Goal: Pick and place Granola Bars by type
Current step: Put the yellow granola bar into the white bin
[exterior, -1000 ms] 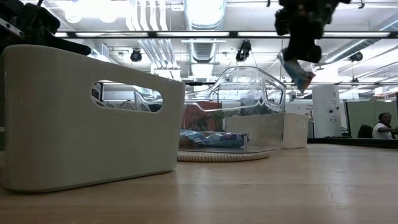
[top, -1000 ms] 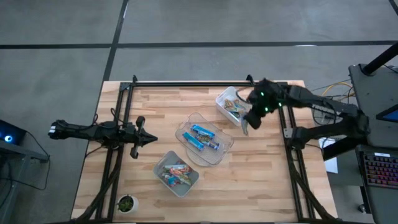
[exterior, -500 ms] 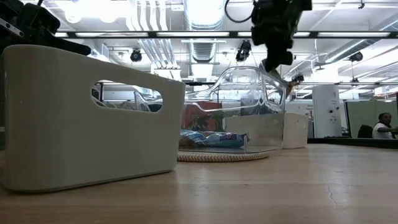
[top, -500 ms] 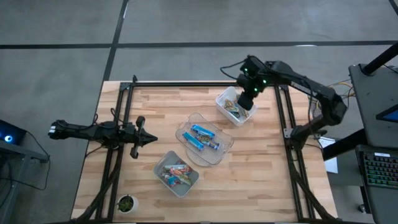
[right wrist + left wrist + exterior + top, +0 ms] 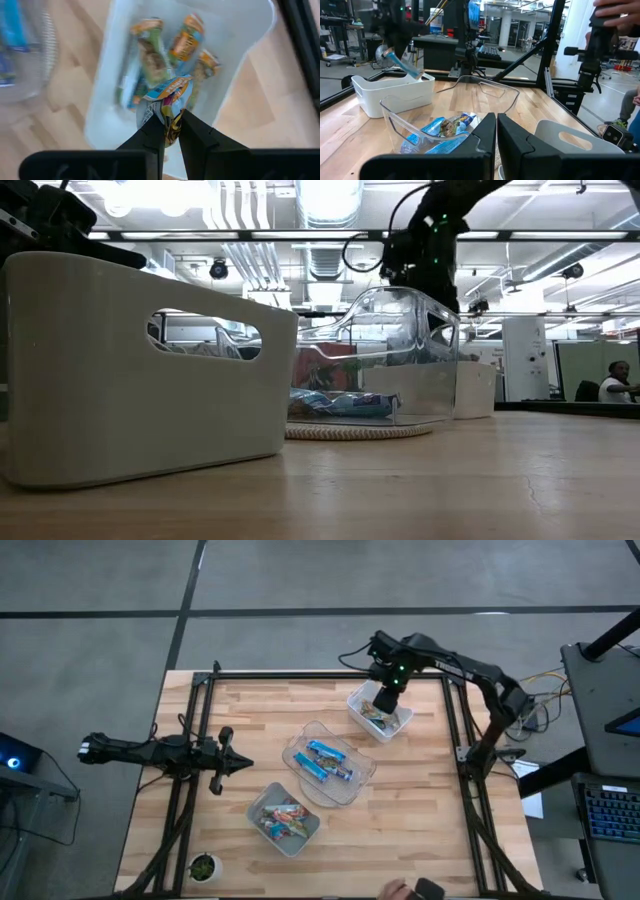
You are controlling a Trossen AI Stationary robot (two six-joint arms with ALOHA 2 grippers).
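My right gripper [image 5: 172, 120] hovers over the far white bin [image 5: 380, 712], shut on one granola bar [image 5: 170, 97] whose wrapper shows blue, orange and silver. Several greenish-brown bars [image 5: 152, 55] lie on that bin's floor below it. Blue bars [image 5: 325, 760] lie in the clear middle bin [image 5: 360, 780], red and orange ones [image 5: 282, 817] in the near white bin [image 5: 305, 835]. In the left wrist view the held bar [image 5: 405, 65] hangs slanted above the far bin [image 5: 395, 92]. My left gripper [image 5: 228, 762] waits shut near the table's left edge. My right gripper pinches the granola bar between its two fingers [image 5: 152, 131], coming from above and pointing down. Its own fingers hide the spot they grip. The bar's crinkled free end [image 5: 172, 90] sticks out past the fingertips, lifted clear above the bars in the far bin.
Black frame rails [image 5: 455, 740] run along the table's left, right and far sides. A small green thing [image 5: 204, 866] sits at the near left corner. A hand [image 5: 400, 890] shows at the near edge. Bare wood lies right of the bins [image 5: 410, 810].
My right gripper, still shut on the bar, has carried it from beside the far bin's right side toward the table's far edge and a little left. It now hangs over the far white bin. The left arm has kept still.
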